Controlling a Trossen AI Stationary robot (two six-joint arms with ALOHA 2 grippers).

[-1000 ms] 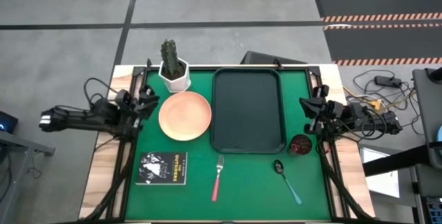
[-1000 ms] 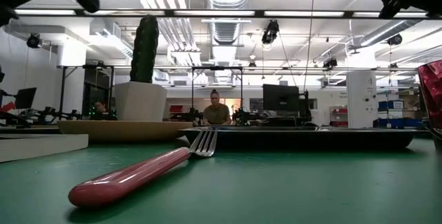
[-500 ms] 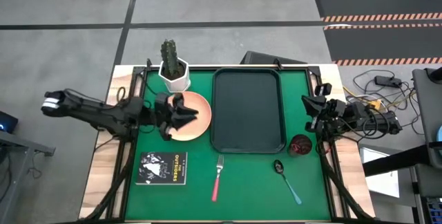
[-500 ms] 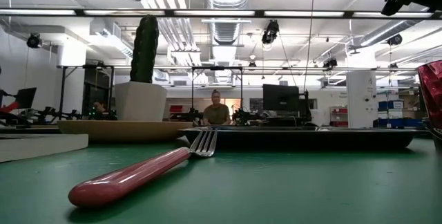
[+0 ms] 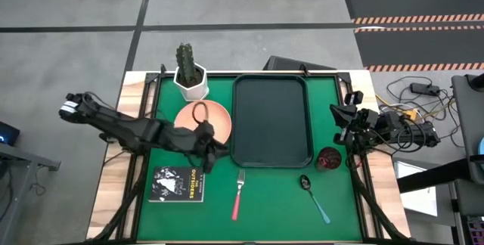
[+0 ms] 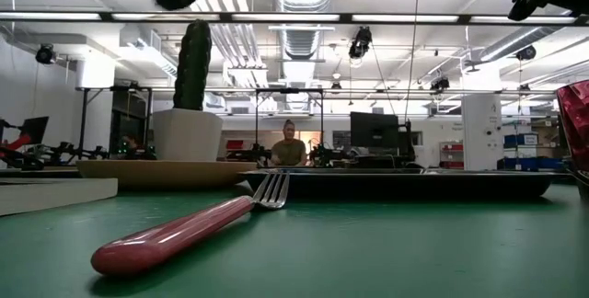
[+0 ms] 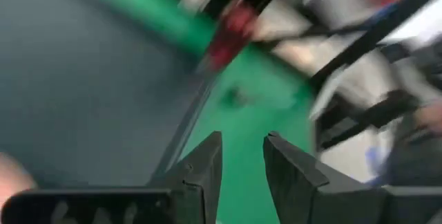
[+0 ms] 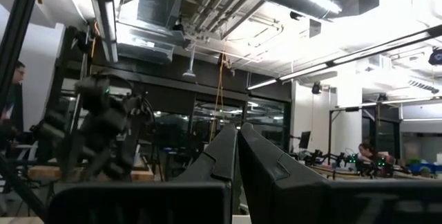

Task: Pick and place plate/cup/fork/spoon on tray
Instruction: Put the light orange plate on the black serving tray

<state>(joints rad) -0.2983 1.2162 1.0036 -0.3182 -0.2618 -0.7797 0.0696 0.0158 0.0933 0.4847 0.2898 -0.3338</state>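
Observation:
The peach-orange plate [image 5: 218, 118] lies flat on the green mat, left of the dark tray [image 5: 272, 120]. My left gripper [image 5: 217, 149] hovers open over the plate's near right rim, beside the tray's left edge; its wrist view shows the fingers apart [image 7: 242, 142] against the green mat, with the blurred tray to their left. The dark red cup [image 5: 329, 158] stands off the tray's near right corner. The fork [image 5: 238, 194] and the blue-handled spoon [image 5: 314, 196] lie on the mat near the tray's near edge. My right gripper [image 5: 338, 124] waits shut at the table's right edge.
A white pot with a cactus [image 5: 190, 79] stands at the far left, just behind the plate. A small black book [image 5: 180, 183] lies at the near left. In the low view a person [image 6: 289, 149] sits in the room beyond the table.
My left gripper has swung from the table's left edge toward the right, across the plate, and now hangs over the plate's near right rim beside the tray. The plate, tray, cup, fork and spoon have stayed in place.

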